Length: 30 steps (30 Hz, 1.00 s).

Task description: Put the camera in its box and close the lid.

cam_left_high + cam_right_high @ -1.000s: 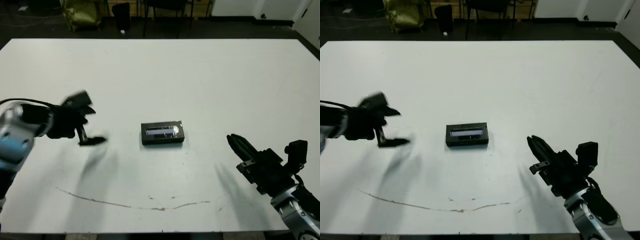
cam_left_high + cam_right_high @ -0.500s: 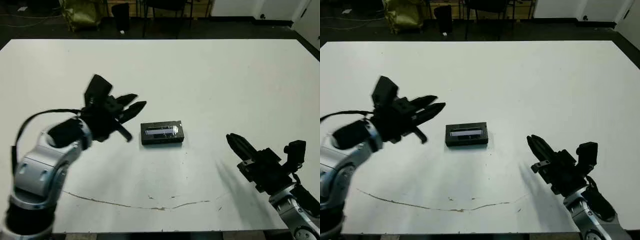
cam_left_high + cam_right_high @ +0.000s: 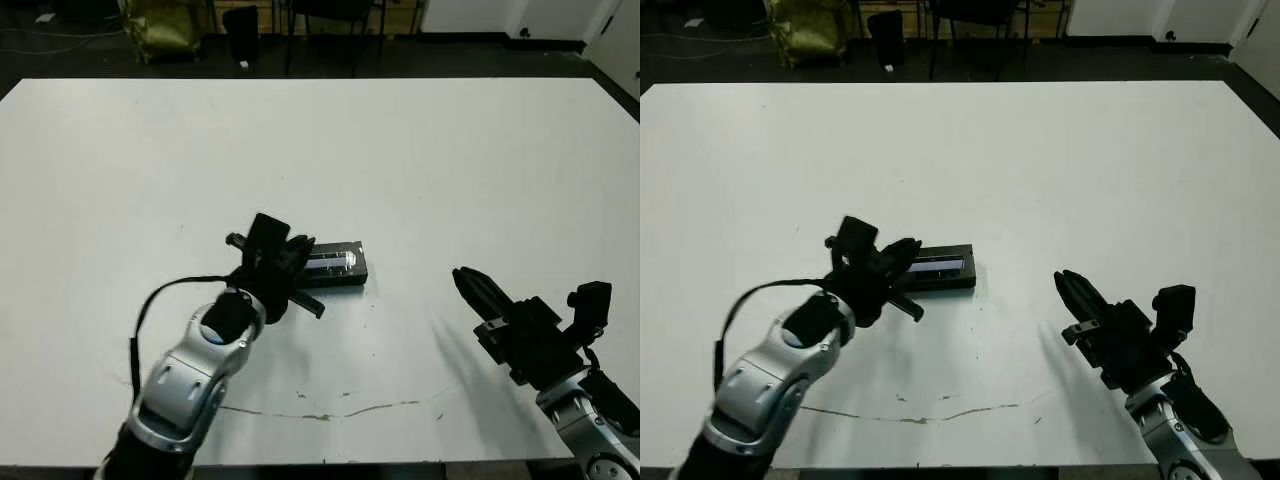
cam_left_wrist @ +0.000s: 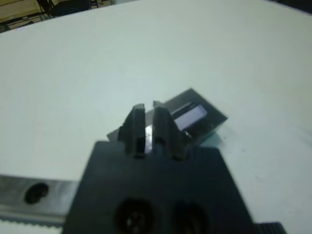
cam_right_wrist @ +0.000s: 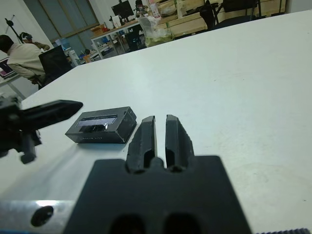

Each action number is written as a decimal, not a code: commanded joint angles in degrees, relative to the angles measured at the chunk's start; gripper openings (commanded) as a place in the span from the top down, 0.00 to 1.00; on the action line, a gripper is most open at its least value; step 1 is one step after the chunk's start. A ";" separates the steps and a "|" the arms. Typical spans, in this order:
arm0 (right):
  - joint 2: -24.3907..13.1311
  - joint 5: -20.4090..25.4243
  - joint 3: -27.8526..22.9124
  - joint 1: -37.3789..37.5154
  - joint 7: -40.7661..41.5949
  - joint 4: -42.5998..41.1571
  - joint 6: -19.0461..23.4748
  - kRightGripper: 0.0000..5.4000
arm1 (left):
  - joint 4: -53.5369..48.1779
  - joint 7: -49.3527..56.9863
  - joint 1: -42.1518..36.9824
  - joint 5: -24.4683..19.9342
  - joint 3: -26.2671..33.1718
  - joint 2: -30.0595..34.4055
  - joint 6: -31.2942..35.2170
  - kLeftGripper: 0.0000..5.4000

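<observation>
The box, lid on, lies mid-bench. The left claw overlaps its left end, fingers nearly together, gripping nothing visible. The right claw hovers well apart, fingers narrow and empty. A person sits beyond.

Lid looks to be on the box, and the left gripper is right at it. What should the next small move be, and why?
Probably a light downward press with the left gripper on the lid. The lid lies flat over the box, and the gripper's shut fingers are at the lid's left end, while the right gripper is well off to the side. Whether the lid is fully seated cannot be told.
</observation>
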 commanded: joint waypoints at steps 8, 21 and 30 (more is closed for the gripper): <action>-0.42 -0.48 0.32 1.06 -2.38 -2.26 2.36 1.00 | 7.00 0.95 1.82 3.87 -3.62 -2.29 -0.47 1.00; 0.44 -0.59 1.06 1.64 -4.52 -3.71 3.13 1.00 | 12.25 0.16 0.96 7.97 -6.29 -2.56 6.41 1.00; 0.21 -0.73 1.16 1.76 -3.99 -3.26 2.57 1.00 | 11.73 -0.95 -0.26 6.92 -3.95 -2.59 12.20 1.00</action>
